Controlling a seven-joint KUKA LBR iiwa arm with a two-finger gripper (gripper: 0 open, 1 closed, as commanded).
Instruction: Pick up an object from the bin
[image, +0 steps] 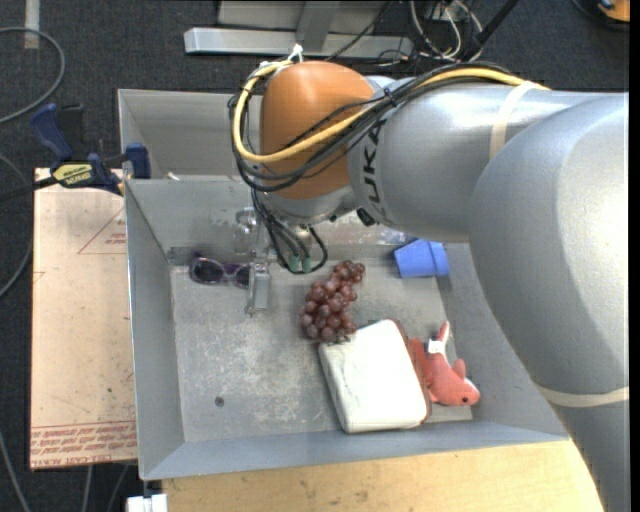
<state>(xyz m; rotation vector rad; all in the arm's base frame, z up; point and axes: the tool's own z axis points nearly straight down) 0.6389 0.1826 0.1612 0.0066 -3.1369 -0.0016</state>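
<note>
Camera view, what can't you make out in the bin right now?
1. Dark sunglasses: the right end is hidden behind the gripper; whether they touch cannot be told.
2. Blue block: its top edge is covered by the arm.
3. Bin: its back right corner lies under the arm, so anything there is unseen.

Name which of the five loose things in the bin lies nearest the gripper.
The dark purple sunglasses, just beside the gripper; the grapes, white block, blue piece and pink toy all lie farther toward the view's right.
</note>
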